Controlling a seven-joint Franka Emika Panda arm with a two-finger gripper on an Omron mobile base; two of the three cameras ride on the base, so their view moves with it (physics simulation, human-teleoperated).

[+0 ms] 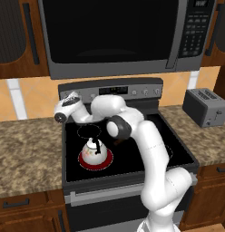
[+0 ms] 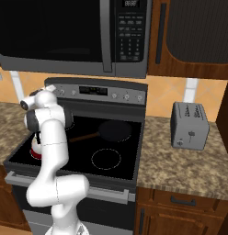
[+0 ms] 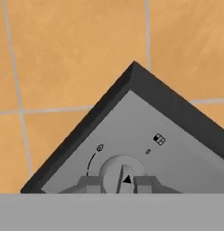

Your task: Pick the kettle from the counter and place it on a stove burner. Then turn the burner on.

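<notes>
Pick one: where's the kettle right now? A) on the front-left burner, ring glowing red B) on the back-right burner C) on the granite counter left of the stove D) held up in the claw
A: the kettle sits on the stove's front-left burner, whose ring glows red around its base, apart from the claw at a knob on the back panel.

1. The kettle (image 1: pixel 93 151) sits on the front left burner (image 1: pixel 106 161) of the stove (image 1: pixel 173 145), at centre left of the left base view.
2. The frying pan (image 2: pixel 115 131) lies on a rear burner, at centre of the right base view.
3. The microwave (image 1: pixel 114 31) hangs above the stove.
4. The toaster (image 1: pixel 205 107) stands on the counter (image 1: pixel 23 149), right of the stove.
5. The gripper (image 3: pixel 119 183) is at a knob (image 3: pixel 121 169) on the back panel (image 3: pixel 145 131), low in the hand view.
</notes>
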